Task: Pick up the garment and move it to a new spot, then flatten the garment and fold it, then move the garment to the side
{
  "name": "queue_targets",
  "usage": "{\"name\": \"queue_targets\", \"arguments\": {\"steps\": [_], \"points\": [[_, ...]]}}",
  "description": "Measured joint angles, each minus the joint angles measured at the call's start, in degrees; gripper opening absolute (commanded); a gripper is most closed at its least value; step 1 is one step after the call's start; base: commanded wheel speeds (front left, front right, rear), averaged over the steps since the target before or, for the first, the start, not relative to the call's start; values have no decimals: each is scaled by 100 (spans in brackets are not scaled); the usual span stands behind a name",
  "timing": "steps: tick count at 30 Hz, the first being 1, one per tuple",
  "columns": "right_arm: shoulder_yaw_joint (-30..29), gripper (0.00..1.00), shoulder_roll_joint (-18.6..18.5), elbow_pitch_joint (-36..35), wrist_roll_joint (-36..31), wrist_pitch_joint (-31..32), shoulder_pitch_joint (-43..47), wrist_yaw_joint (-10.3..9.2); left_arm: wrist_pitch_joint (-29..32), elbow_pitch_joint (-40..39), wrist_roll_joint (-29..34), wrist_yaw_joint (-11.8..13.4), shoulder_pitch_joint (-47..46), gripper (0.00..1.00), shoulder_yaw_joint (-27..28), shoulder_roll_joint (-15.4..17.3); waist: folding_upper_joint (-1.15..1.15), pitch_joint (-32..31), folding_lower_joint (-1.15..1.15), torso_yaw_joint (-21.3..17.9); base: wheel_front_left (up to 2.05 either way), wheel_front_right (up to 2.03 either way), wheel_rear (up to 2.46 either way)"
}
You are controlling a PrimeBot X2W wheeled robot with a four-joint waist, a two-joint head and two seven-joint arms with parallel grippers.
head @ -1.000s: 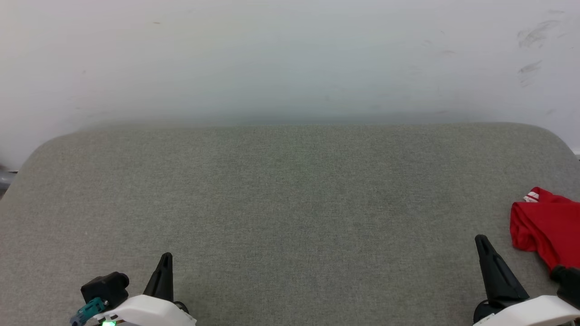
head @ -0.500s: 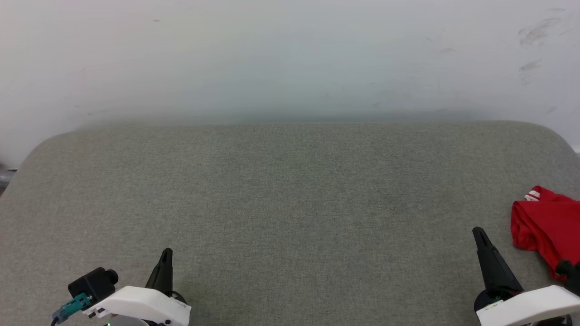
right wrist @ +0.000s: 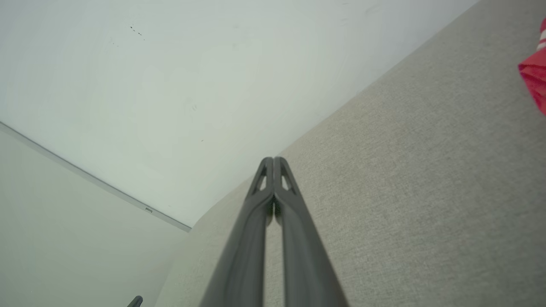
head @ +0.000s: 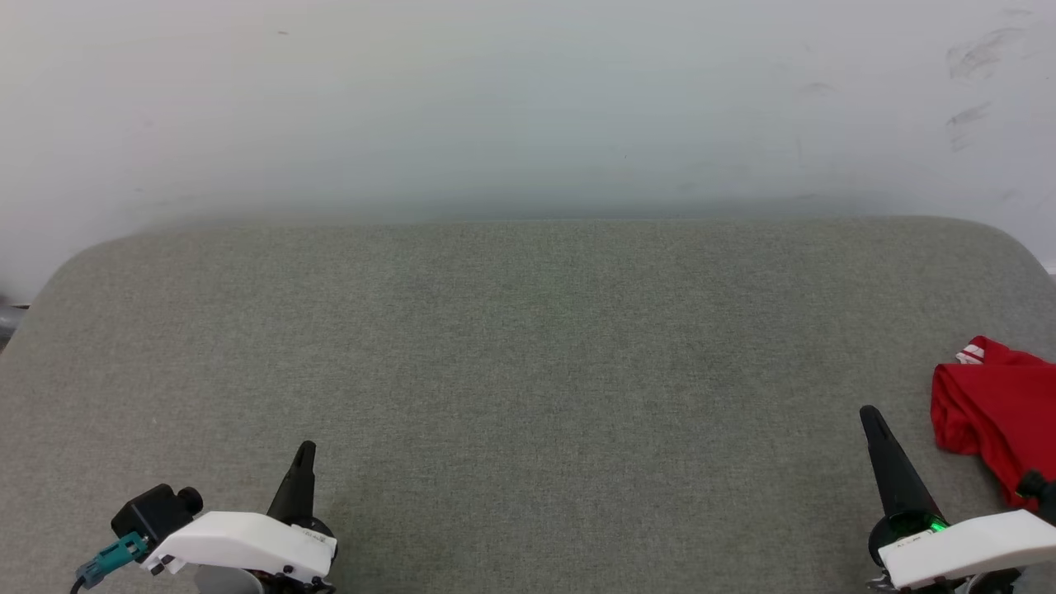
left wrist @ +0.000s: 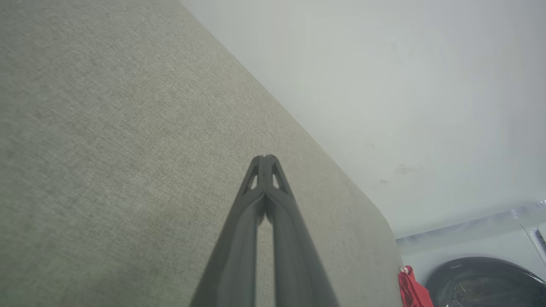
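Left fingers and right fingers, closed, edged forward; garment aside.

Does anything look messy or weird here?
Yes. The garment lies crumpled in a heap near the right edge of the grey surface, not flat. The wall also has dark scuff marks at its upper right.

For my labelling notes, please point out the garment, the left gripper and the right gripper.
the garment (head: 986, 404), head view, on the middle of its bunched red fabric.
the left gripper (left wrist: 265, 159), left wrist view, where the tips of its two fingers meet.
the right gripper (right wrist: 273, 160), right wrist view, where the tips of its two fingers meet.
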Motion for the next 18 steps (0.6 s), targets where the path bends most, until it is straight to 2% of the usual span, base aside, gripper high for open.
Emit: {"name": "queue_targets", "arguments": {"steps": [18], "points": [[-18,0,-15,431,1318,26,-253,0,320,45,-1040,-303,-120,0,401,-230,0,51,0,2,0,0,0]]}}
